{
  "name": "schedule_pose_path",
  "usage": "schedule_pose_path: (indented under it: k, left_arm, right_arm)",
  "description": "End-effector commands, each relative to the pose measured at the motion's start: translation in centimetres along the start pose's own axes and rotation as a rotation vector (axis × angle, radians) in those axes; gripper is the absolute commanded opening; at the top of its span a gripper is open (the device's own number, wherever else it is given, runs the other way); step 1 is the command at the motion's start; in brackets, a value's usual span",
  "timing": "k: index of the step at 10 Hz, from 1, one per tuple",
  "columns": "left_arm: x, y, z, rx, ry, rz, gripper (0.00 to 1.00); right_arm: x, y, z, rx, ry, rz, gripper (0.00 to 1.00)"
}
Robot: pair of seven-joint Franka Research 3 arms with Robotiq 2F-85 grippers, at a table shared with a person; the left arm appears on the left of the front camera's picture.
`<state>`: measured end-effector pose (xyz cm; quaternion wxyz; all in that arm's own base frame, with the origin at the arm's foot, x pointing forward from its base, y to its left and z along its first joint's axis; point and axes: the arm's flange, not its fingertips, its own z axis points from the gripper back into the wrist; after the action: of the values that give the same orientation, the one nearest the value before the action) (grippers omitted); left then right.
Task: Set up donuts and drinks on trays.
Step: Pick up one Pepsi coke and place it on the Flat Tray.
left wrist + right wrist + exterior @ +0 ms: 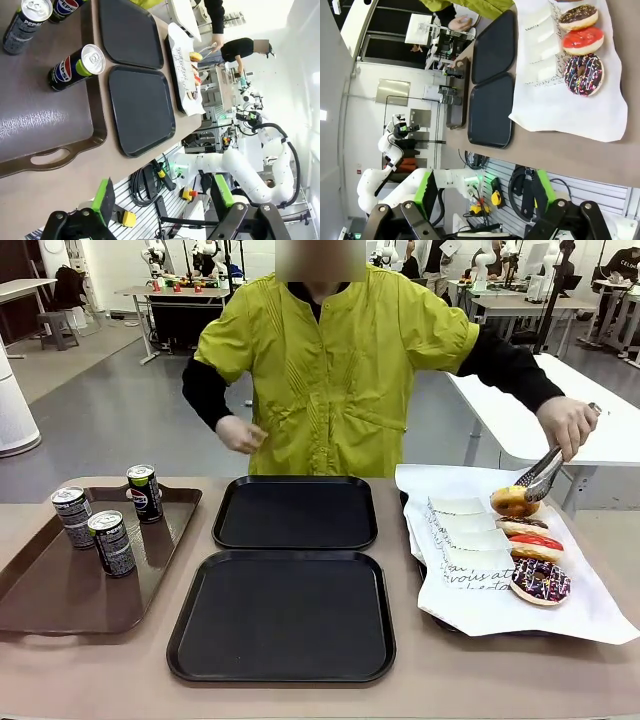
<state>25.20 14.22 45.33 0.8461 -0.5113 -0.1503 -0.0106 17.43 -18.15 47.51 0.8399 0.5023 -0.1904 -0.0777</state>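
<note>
Entry one: three slim black drink cans with silver tops (pixel 112 542) are standing upright on the long glossy brown tray (pixel 40 610) at the left of the desk (pixel 450 670). They are likely light, rigid, smooth and tippy, so mid-body looks the safest hold.

Entry two: round glazed donuts (pixel 540 580) are lying on white printed paper (pixel 590 620) at the right. They are likely soft and sticky, and white sleeves, seemingly empty, are lying beside them. A person's hand (pixel 565 425) is holding metal tongs (pixel 545 475) on a golden donut (pixel 512 502).

Entry three: two matte black rectangular trays (pixel 280 615) are lying bare mid-desk with raised rims, leaving open room above.

Left jaws and right jaws are both spread wide, holding nothing.
</note>
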Motion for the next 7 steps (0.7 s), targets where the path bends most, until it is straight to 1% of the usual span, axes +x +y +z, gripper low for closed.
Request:
schedule_pose_path:
  k: [1,2,3,4,6,7]
  left_arm:
    - [0.0,-0.1,0.0,0.001,-0.002,-0.004,1.0]
    - [0.8,-1.2,-1.6,0.157,-0.007,-0.017,1.0]
    - [2.4,-3.0,-2.4,0.251,0.004,0.002,1.0]
    - [4.8,-5.6,-1.9,0.34,0.006,-0.005,1.0]
    - [8.7,-11.5,-0.8,0.546,0.091,0.032,1.0]
    - [10.1,-14.1,-1.0,0.645,0.139,0.058,1.0]
  right_arm:
    - [0.2,0.0,-0.2,0.015,0.006,0.012,1.0]
    - [0.2,0.0,-0.2,0.015,0.006,0.012,1.0]
    - [0.2,0.0,-0.2,0.015,0.006,0.012,1.0]
    - [0.2,0.0,-0.2,0.015,0.006,0.012,1.0]
    - [0.2,0.0,-0.2,0.015,0.006,0.012,1.0]
    - [0.2,0.0,-0.2,0.015,0.006,0.012,1.0]
